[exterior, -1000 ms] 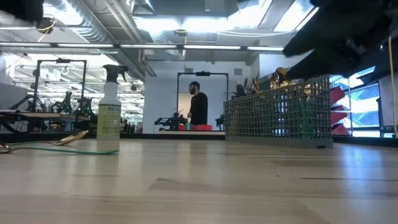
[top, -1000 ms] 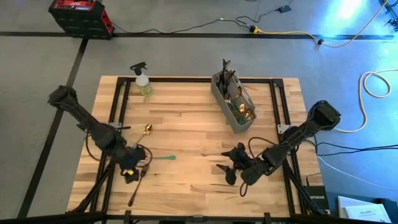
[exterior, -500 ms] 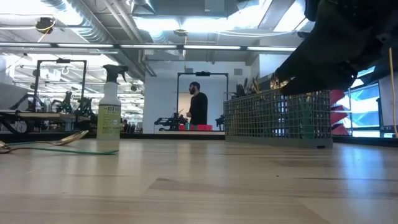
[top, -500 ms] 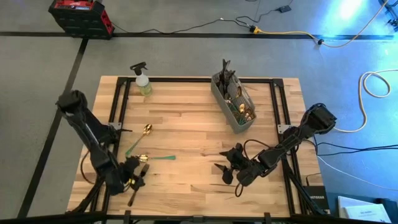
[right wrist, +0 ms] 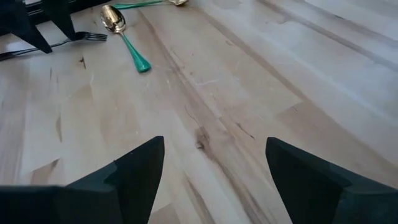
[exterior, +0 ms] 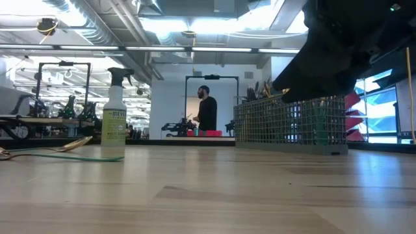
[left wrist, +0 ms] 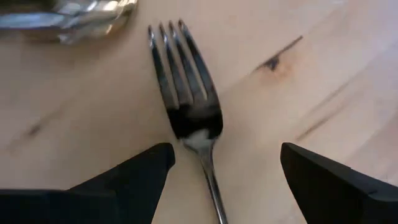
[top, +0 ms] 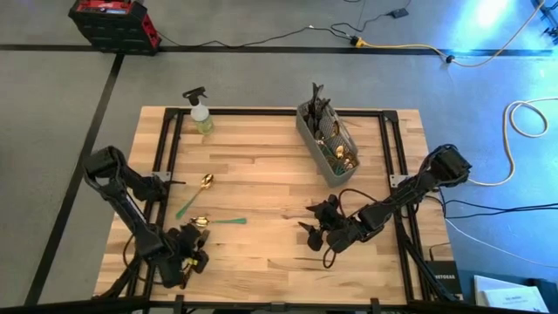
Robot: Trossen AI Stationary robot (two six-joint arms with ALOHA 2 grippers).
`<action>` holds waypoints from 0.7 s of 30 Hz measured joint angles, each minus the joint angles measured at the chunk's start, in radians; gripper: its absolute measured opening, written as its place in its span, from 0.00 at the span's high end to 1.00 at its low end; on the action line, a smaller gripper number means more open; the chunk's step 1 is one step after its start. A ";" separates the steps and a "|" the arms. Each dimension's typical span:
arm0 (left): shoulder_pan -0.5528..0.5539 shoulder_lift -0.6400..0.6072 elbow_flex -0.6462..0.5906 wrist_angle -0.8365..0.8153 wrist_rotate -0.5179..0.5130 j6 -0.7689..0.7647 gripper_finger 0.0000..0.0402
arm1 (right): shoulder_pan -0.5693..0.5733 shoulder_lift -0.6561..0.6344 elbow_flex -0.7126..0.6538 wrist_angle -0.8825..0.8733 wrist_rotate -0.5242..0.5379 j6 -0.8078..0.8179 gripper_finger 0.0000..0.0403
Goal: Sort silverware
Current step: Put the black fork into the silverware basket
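Hidden or unclear: the dark fork (left wrist: 189, 106) shows its tines and neck in the left wrist view, but its handle runs out of sight between the fingers; from above the left gripper covers most of it. In the low view a dark arm blocks the upper right corner and part of the caddy's top. The pieces standing in the caddy are too crowded to count.
Left gripper: the left gripper (top: 190, 255) sits low at the near left corner of the table, fingers spread wide and holding nothing, with the fork lying on the wood between the 2 fingertips (left wrist: 134, 171).
Right gripper: the right gripper (top: 316, 237) hovers near the middle front of the table, fingers wide apart and holding nothing, only bare wood between them.
Loose silverware: 3 pieces lie on the table. 1 dark fork is at the left gripper. 1 green-handled spoon (top: 212, 221) with a gold bowl is just beyond the left gripper's fingertips. 1 more green-handled spoon (top: 195, 194) lies farther out from that gripper, toward the bottle.
Caddy: 1 grey mesh caddy (top: 324, 154) holding gold and dark silverware, well beyond the right gripper toward the far edge.
Bottle: 1 spray bottle (top: 200, 114) stands upright at the far left corner.
Surface: a light wooden table (top: 261, 174) of planks with dark knots, edged by a black frame.
Room: grey floor with cables, and 1 red and black case (top: 112, 21) beyond the far left corner. The low view shows a bright workshop with 1 person (exterior: 206, 110) standing far behind.
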 joint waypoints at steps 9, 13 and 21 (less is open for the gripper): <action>0.039 0.084 0.094 -0.141 0.012 0.140 0.37 | 0.002 0.000 0.000 -0.001 -0.006 0.004 0.34; 0.017 0.084 0.103 -0.149 0.004 0.135 0.56 | 0.010 0.000 0.000 -0.001 -0.013 0.010 0.34; 0.000 0.080 0.143 -0.132 0.017 0.239 0.97 | 0.059 0.000 0.000 -0.009 -0.018 0.014 0.34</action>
